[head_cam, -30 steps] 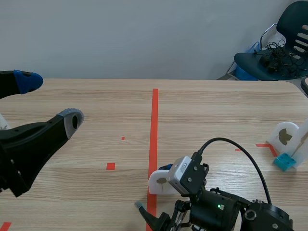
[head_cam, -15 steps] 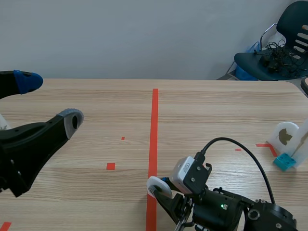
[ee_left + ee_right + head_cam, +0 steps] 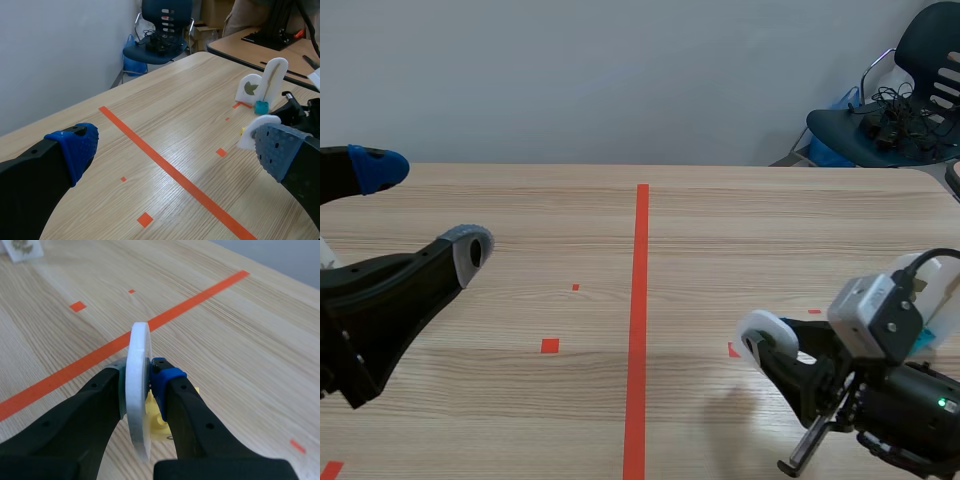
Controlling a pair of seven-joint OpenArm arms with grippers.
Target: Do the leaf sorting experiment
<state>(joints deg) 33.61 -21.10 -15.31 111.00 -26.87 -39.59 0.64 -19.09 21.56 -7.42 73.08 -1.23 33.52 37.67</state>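
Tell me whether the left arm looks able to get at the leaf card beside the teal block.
Probably not directly. The left gripper is open but far across the table, and the right gripper, shut on a white disc, stands roughly between it and the leaf card.

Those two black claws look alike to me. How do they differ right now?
The left gripper is open, its fingers spread wide, and holds nothing; the right gripper is shut on a white disc. The left gripper is at the left side of the table; the right gripper is low at its right side. Both have thick black fingers tipped with dotted pads, one blue and one grey.
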